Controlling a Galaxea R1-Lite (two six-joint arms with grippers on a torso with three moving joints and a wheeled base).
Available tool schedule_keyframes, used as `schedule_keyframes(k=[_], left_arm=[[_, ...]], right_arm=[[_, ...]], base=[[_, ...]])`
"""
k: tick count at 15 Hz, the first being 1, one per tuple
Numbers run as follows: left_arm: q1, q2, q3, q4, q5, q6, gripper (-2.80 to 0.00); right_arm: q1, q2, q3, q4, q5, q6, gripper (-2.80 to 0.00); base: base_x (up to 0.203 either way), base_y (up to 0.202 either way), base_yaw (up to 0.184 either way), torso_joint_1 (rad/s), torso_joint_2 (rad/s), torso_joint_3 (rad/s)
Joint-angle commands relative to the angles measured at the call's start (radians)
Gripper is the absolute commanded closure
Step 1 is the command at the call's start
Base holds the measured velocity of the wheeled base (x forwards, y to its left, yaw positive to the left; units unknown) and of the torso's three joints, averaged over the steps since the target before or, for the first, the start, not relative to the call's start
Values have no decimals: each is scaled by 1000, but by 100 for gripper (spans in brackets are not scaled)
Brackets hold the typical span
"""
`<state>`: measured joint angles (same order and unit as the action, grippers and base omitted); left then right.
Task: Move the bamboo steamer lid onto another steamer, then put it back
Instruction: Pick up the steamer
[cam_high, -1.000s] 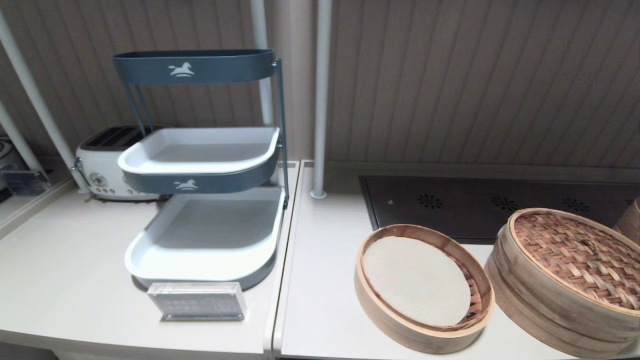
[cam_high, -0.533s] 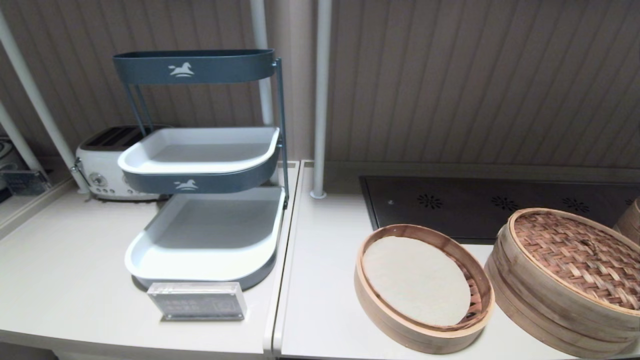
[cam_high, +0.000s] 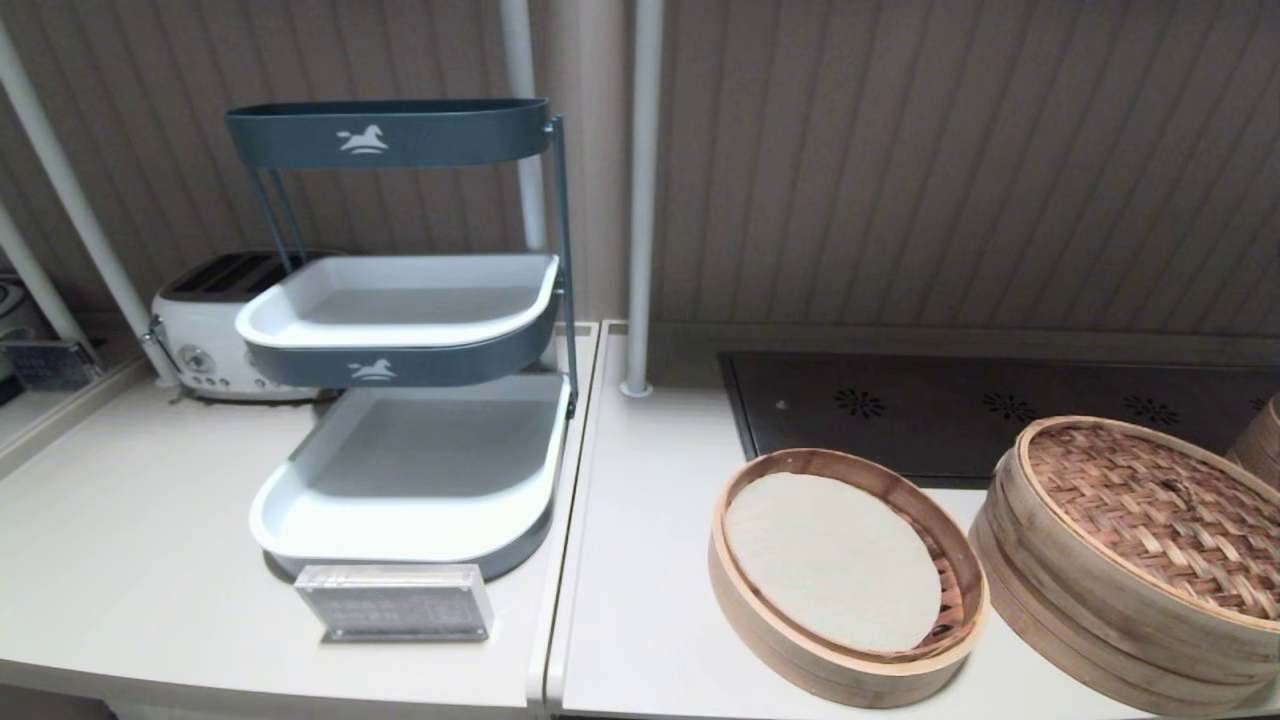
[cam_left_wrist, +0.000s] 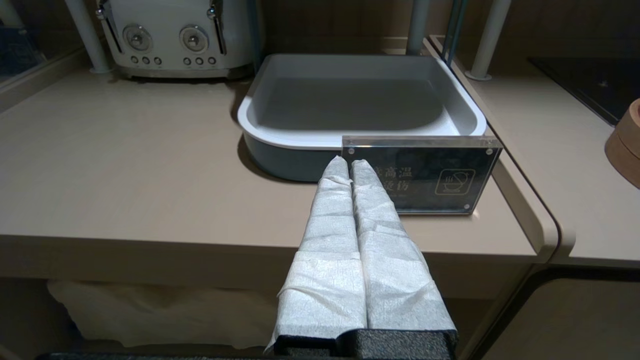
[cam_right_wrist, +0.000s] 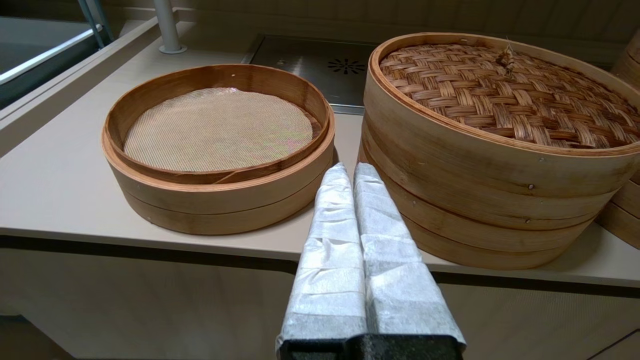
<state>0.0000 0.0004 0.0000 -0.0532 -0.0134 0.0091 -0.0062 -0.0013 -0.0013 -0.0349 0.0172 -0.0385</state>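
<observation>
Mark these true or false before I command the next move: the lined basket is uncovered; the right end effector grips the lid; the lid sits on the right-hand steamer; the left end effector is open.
1. The lined steamer basket is uncovered. True.
2. The right end effector grips the woven lid. False: it is shut on nothing, short of the counter edge, pointing between the two steamers.
3. The woven lid sits on the right-hand steamer. True.
4. The left end effector is open. False: its fingers are together, pointing at the acrylic sign.
</observation>
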Motion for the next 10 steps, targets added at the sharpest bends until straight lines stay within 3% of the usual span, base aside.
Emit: schedule_keyframes(k=[1, 6, 10], left_arm=[[0, -2, 28, -1, -1, 0, 0], [0, -2, 28, 0, 0, 0, 0], [0, -2, 28, 0, 0, 0, 0]], right_arm=[[0, 1, 17, 7, 0, -1, 0], [2, 1, -16, 86, -5, -1, 0], [2, 16, -189, 182, 1, -1, 0]], base=[[0, 0, 0, 0, 0, 0], [0, 0, 0, 0, 0, 0], [0, 0, 0, 0, 0, 0]])
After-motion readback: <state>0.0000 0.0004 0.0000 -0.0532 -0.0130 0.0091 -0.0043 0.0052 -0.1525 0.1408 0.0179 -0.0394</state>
